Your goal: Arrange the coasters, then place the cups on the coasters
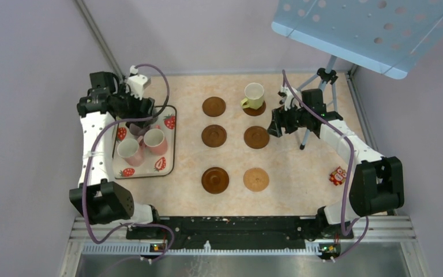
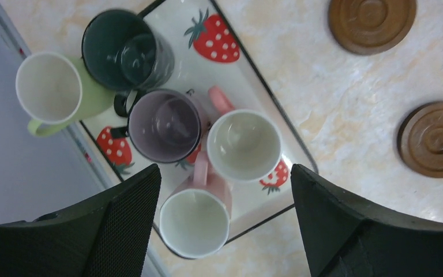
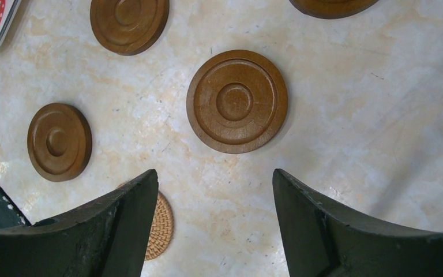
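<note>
Seen from above, the left claw (image 1: 135, 118) hangs over a white strawberry-print tray (image 1: 144, 175) at the left of the pale marbled tabletop (image 1: 300, 173). Its jaws stand wide apart and hold nothing. Its wrist view shows five cups crowded on the tray. A light green cup (image 2: 49, 86) sits at the outer edge, with a dark green-grey cup (image 2: 124, 49) beside it and a mauve cup (image 2: 164, 124) in the middle. A pink cup (image 2: 244, 144) lies just beyond the fingertips. A second pink cup (image 2: 195, 222) sits in the gap between the two black fingers (image 2: 121, 225). Whether a finger touches it cannot be told.

Right of the tray, six coasters lie flat in two columns of three, each apart from the others. The left column is three dark brown coasters (image 1: 214, 135). In the right column, the far coaster (image 1: 254, 110) carries a second light green cup (image 1: 254, 93), standing upright. Below it come the dark brown middle coaster (image 1: 256, 137) and the tan coaster (image 1: 256, 179), nearest the arms.

The right claw (image 1: 275, 122) hovers just right of that column, level with the middle coaster. Its jaws are spread and empty. In its wrist view the middle coaster (image 3: 236, 101) lies ahead of the gap, clear of both fingers. The tan coaster (image 3: 162, 225) peeks from behind one finger.
</note>
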